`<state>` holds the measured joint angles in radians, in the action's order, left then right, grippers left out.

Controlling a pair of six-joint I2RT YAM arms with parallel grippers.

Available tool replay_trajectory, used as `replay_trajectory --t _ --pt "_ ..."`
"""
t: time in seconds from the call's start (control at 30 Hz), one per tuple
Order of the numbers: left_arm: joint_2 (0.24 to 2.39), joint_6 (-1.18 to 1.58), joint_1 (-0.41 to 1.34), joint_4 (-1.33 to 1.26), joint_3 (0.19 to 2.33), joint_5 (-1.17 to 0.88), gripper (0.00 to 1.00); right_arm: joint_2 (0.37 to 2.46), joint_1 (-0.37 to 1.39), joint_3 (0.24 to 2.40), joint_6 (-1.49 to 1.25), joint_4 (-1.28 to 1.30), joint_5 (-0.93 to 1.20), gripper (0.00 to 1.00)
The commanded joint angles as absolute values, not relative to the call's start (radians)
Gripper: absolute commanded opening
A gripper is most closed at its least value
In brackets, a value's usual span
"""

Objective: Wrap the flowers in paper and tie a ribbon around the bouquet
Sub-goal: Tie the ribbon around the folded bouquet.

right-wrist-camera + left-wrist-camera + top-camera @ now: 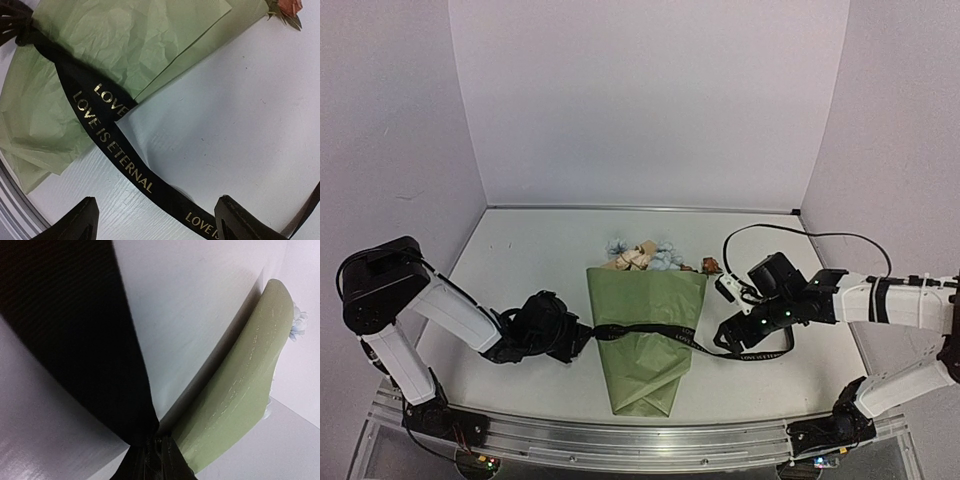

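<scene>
The bouquet (648, 340) lies mid-table: an olive-green paper (645, 375) cone with its narrow end towards me. Pale blue, cream and brownish flowers (642, 255) stick out of the far, wide end. The black ribbon (650, 331) with light lettering crosses the cone from left to right. My left gripper (582, 337) is at the cone's left edge, shut on the ribbon (105, 355), which bunches into its jaws (155, 445) beside the paper (245, 385). My right gripper (728, 340) hangs open over the ribbon (125, 165) right of the cone, fingertips (85, 215) straddling it.
A brownish flower head (710, 266) lies just off the cone's upper right corner. A black cable (790, 233) loops over the table behind my right arm. A metal rail (640, 440) runs along the near edge, and white walls close the back and sides.
</scene>
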<state>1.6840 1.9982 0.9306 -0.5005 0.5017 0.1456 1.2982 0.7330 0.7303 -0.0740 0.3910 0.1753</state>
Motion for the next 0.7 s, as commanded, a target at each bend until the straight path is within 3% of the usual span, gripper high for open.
replay_trajectory --t 0.0,0.17,0.67 --pt "1.674 2.061 0.929 -0.517 0.49 0.188 0.11 1.325 0.743 0.719 0.042 0.342 0.203 0.83" --pt "1.647 2.009 0.922 -0.508 0.488 0.206 0.01 1.353 0.754 0.717 0.086 0.341 0.232 0.83" --pt "1.571 1.92 0.91 -0.417 0.493 0.24 0.0 1.497 0.843 0.72 0.104 0.28 0.138 0.78"
